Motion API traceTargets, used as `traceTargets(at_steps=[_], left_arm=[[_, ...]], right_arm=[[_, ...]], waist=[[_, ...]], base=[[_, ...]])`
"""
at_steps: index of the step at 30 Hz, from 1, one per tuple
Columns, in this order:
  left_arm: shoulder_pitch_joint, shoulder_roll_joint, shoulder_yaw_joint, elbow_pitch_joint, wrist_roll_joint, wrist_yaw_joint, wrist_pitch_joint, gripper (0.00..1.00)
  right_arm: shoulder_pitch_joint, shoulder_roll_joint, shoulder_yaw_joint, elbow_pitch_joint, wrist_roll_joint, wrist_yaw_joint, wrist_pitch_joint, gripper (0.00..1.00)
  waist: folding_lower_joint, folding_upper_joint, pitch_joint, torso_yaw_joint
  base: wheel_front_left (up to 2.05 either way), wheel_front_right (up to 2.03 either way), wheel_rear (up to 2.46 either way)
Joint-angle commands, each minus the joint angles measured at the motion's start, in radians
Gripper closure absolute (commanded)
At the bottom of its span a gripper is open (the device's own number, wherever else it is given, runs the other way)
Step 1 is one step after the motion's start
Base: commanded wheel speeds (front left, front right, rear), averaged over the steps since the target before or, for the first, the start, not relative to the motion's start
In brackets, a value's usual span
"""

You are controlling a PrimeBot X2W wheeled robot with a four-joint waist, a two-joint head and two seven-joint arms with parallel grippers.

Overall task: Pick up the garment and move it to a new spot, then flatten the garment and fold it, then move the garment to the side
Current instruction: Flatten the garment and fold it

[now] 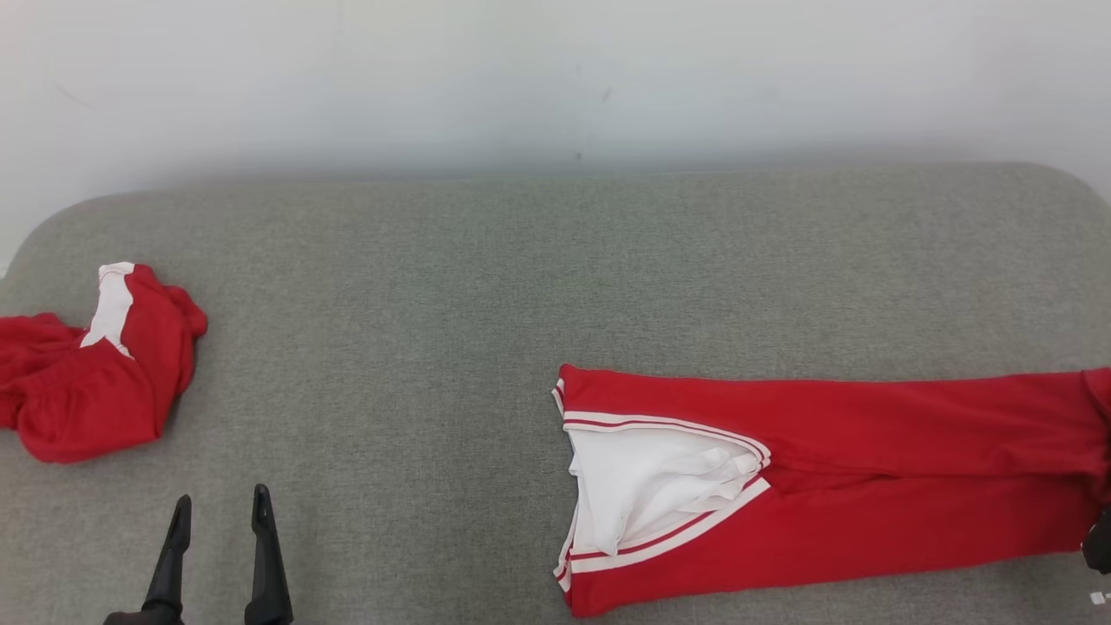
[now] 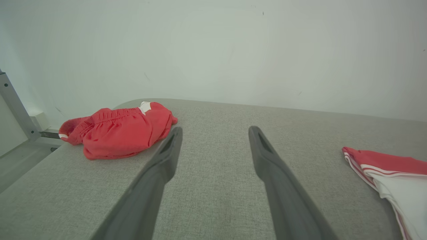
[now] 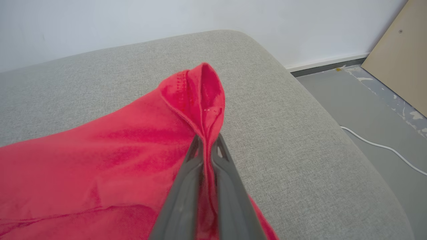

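Off to the right: right fingers, pinched shut on hem. Then grey tabletop; red jersey, lower right, lying flat. You carry the hem over, edges aligned. Last, left fingers, lower left: spread, empty.

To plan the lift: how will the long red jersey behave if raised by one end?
Probably floppy: the cloth bunches into a peak where the right hand pinches the jersey. Likely light, as the fabric looks thin; the rest would hang and drag. The coarse grey cushion may resist sliding.
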Motion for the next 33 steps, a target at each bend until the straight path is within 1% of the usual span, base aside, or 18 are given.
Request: traceTargets(at_steps=[1, 2, 5, 9, 12, 17, 22, 28, 31, 33], left_arm=[[0.014, -0.004, 0.005, -0.004, 0.009, 0.0, -0.003, 0.0], [0.016, -0.004, 0.008, -0.006, 0.008, 0.0, -0.003, 0.0], [0.022, -0.006, 0.014, -0.012, 0.008, 0.0, -0.003, 0.0], [0.028, -0.008, 0.016, -0.014, 0.008, -0.002, -0.003, 0.0], [0.027, -0.009, 0.014, -0.012, 0.009, -0.004, -0.003, 0.0], [0.01, -0.01, 0.003, -0.006, 0.013, -0.007, -0.003, 0.0], [0.002, -0.011, -0.006, 0.002, 0.009, -0.006, -0.003, 0.0], [-0.005, -0.012, -0.014, 0.007, 0.002, -0.003, -0.003, 0.0], [-0.008, -0.012, -0.021, 0.012, 0.0, -0.001, -0.003, 0.0], [-0.011, -0.012, -0.023, 0.014, -0.002, 0.0, -0.003, 0.0]], right_arm=[[-0.009, -0.004, 0.001, -0.006, 0.004, -0.003, 0.007, 1.0], [-0.011, -0.007, 0.005, -0.018, 0.004, -0.003, 0.01, 1.0], [-0.007, 0.024, 0.026, -0.073, 0.008, -0.003, 0.033, 1.0], [0.012, 0.082, 0.06, -0.189, 0.028, -0.003, 0.068, 1.0], [0.027, 0.136, 0.093, -0.286, 0.044, -0.003, 0.1, 1.0], [0.054, 0.209, 0.135, -0.435, 0.077, -0.003, 0.162, 1.0], [0.086, 0.274, 0.174, -0.556, 0.085, -0.003, 0.218, 1.0], [0.114, 0.353, 0.215, -0.642, 0.067, -0.003, 0.264, 1.0], [0.115, 0.385, 0.232, -0.648, 0.053, -0.003, 0.276, 1.0], [0.111, 0.395, 0.235, -0.644, 0.046, -0.003, 0.276, 1.0]], waist=[[0.0001, 0.0, -0.004, -0.009], [0.0001, 0.0, -0.005, -0.012], [0.0001, 0.0, -0.006, -0.025], [0.0001, 0.0, -0.007, -0.035], [0.0001, 0.0, -0.007, -0.035], [0.0001, 0.0, -0.006, -0.017], [0.0001, 0.0, -0.002, 0.009], [0.0001, 0.0, 0.003, 0.032], [0.0001, 0.0, 0.008, 0.042], [0.0001, 0.0, 0.009, 0.044]], base=[[0.0, 0.0, 0.0], [0.0, 0.0, 0.0], [0.0, 0.0, 0.0], [0.0, 0.0, 0.0], [0.0, 0.0, 0.0], [0.0, 0.0, 0.0], [0.0, 0.0, 0.0], [0.0, 0.0, 0.0], [0.0, 0.0, 0.0], [0.0, 0.0, 0.0]])
